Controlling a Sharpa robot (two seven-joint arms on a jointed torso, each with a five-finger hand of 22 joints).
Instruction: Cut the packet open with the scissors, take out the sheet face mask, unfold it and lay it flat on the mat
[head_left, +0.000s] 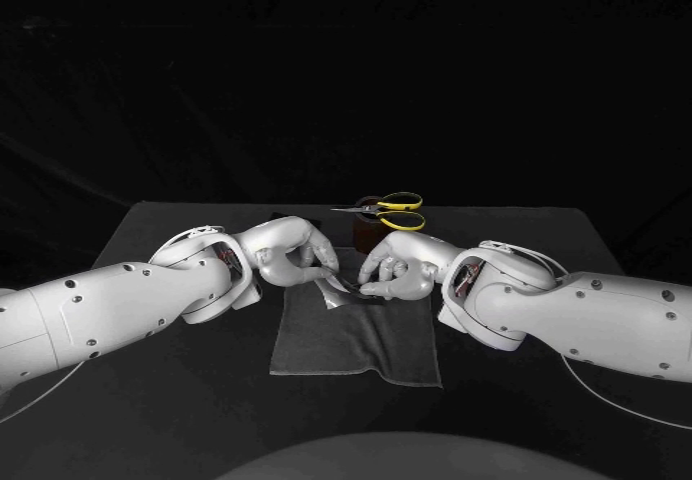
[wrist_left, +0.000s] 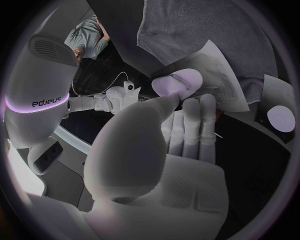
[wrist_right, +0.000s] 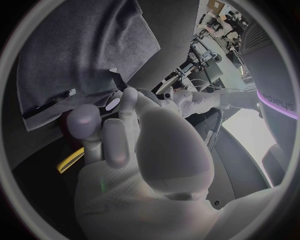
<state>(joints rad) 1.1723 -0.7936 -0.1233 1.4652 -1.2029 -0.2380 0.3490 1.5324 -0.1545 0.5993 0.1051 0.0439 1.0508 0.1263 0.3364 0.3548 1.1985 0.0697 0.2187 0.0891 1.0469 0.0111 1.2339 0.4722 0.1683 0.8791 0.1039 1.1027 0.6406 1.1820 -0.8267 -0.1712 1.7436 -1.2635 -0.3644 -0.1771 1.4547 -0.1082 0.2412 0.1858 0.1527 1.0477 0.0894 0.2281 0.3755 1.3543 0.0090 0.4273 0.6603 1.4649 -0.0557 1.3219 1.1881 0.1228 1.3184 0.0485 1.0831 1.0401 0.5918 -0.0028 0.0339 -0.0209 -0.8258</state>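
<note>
One pair of scissors (head_left: 387, 212) with yellow handles lies at the far side of the tabletop (head_left: 188, 222). It rests on top of a small brown thing (head_left: 366, 237), and I cannot tell what that brown thing is. The scissors are just behind the two hands, near the far edge of the tabletop. No hand touches them.

One grey mat (head_left: 361, 345) lies flat in the middle of the tabletop. Its near part is bare but creased. Its far end is hidden under the hands. There is bare tabletop to the left and right of the mat, but the two big white arms hang over much of it. The most open room is on the near half of the mat, between the arms.

There is one packet (head_left: 340, 291). It is thin and pale, and it is held up between the two hands, over the far end of the mat. The left hand (head_left: 296, 255) pinches the packet's left end, with the thumb pressing it against the fingers, which lie side by side. The right hand (head_left: 397, 268) curls its fingers down and pinches the packet's right end. The two hands are very near each other, with the packet between them. I cannot tell if the packet is cut open.
</note>
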